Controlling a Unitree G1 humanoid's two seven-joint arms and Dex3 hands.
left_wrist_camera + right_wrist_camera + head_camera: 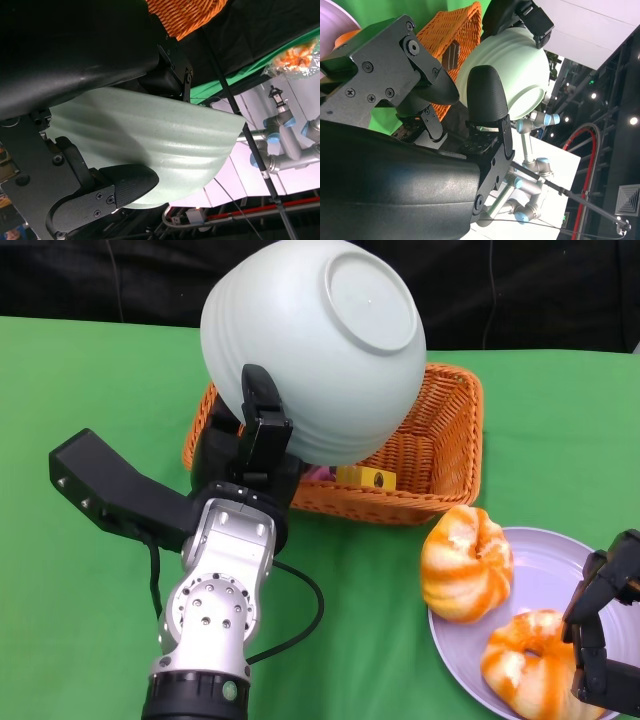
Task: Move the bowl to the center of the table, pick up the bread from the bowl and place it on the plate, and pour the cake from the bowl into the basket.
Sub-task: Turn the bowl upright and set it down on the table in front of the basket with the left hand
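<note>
**A:** Green cloth covers the desk [90, 380] in the head view, black curtain behind. What's the left hand [250, 455] doing?

**B:** It grips the pale green ribbed ceramic bowl [315, 345] by the rim, tipped over so its foot faces the camera, right above the orange woven wicker basket [440, 455]. A small yellow cake [366, 477] lies inside the basket. Two orange-and-white swirled bread rolls [466, 562] sit on the lilac round plate [545, 585].

**A:** And the right hand [605, 625]?

**B:** Raised over the plate's edge, fingers loosely apart, holding nothing.

**A:** The right wrist view?

**B:** Its own black fingers [487, 95] fill the front; beyond them the bowl [512, 72] hangs over the basket [452, 30].

**A:** Left wrist view?

**B:** Fingers [122, 182] clamp the bowl wall [150, 137]; the mouth is hidden.

**A:** So, pouring well?

**B:** I'd keep the mouth over the basket's middle, hold the tilt until it's surely empty, and keep the rim grip firm against slipping.
</note>
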